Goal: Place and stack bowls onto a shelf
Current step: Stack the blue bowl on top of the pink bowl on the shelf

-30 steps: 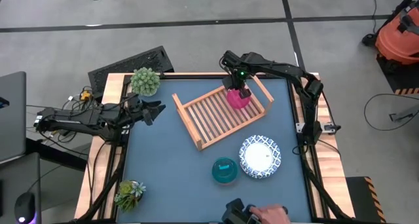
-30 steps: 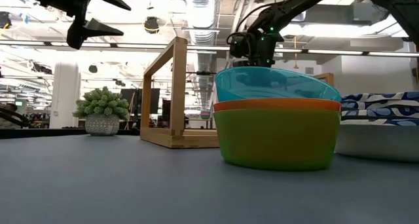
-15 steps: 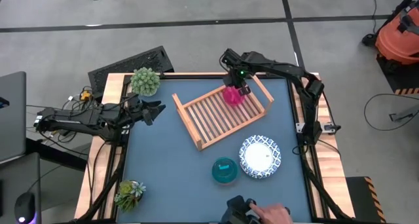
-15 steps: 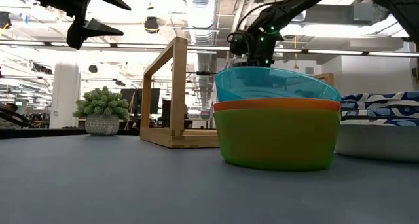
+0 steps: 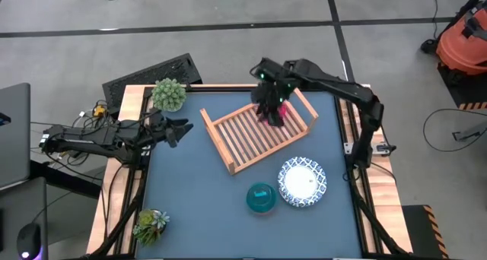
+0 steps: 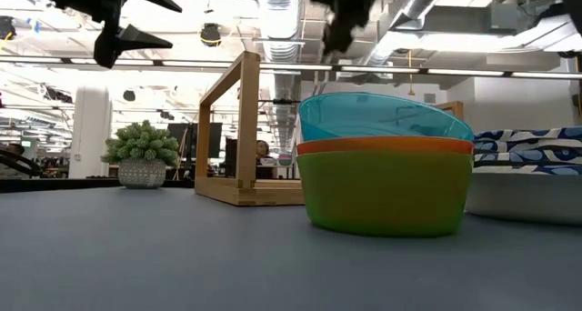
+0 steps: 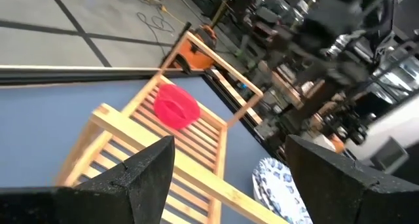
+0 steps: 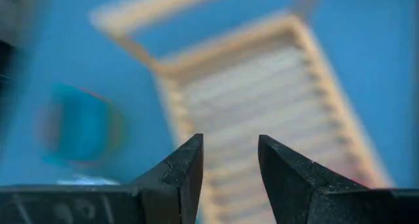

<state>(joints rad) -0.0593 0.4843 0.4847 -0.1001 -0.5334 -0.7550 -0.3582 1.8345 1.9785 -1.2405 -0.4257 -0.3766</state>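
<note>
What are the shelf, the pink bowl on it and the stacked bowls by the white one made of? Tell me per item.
Shelf: looks like pale unfinished wood, with visible slats and jointed rails.
Pink bowl: probably plastic, with a uniform matte colour; hard to confirm.
Stacked bowls: likely plastic; the teal top one looks slightly translucent, the orange and green ones opaque and smooth.
White bowl: possibly glazed ceramic or melamine, with a blue printed pattern.

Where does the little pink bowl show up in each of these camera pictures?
High view: pink bowl on the shelf's far end, mostly hidden under the right gripper.
Low view: not visible.
Left wrist view: bowl on the slats.
Right wrist view: partly visible, blurred, at the lower right.
Shared landmark: the shelf.
</note>
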